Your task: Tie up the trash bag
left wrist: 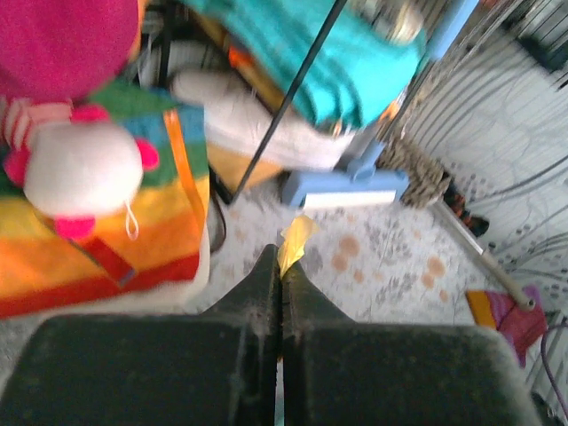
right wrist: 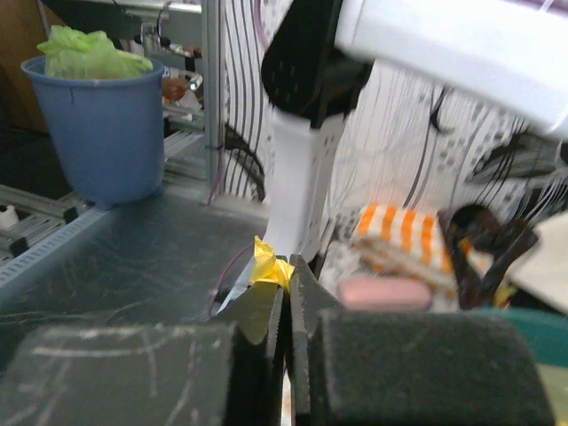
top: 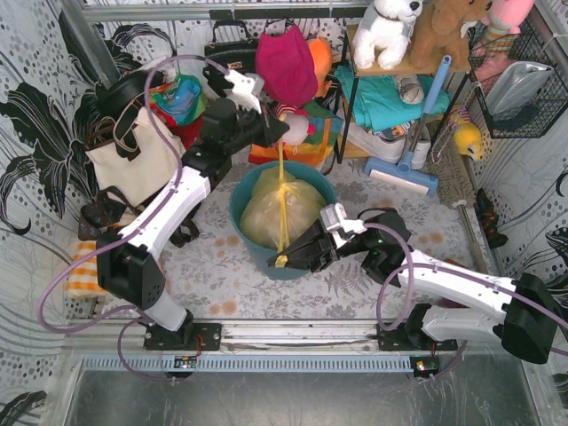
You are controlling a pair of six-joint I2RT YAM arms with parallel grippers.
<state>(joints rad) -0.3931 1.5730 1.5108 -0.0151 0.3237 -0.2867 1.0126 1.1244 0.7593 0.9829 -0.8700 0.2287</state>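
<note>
Right now the trash bag (top: 262,217) is sitting inside the round teal bin (top: 257,259) in the middle of the table (top: 209,271). Its yellow plastic is being drawn out into a long, taut strip (top: 282,191) that is running across the top of it. The left gripper (top: 281,136) is pinching the far end of the strip beyond the bin's far rim, fingers pressed together on the plastic. The right gripper (top: 284,260) is clamping the near end at the near rim, its fingers likewise closed tight on it.

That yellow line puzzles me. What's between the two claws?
A pulled-tight yellow strip of the trash bag runs from left gripper to right gripper, over the teal bin; the top view shows it.
</note>
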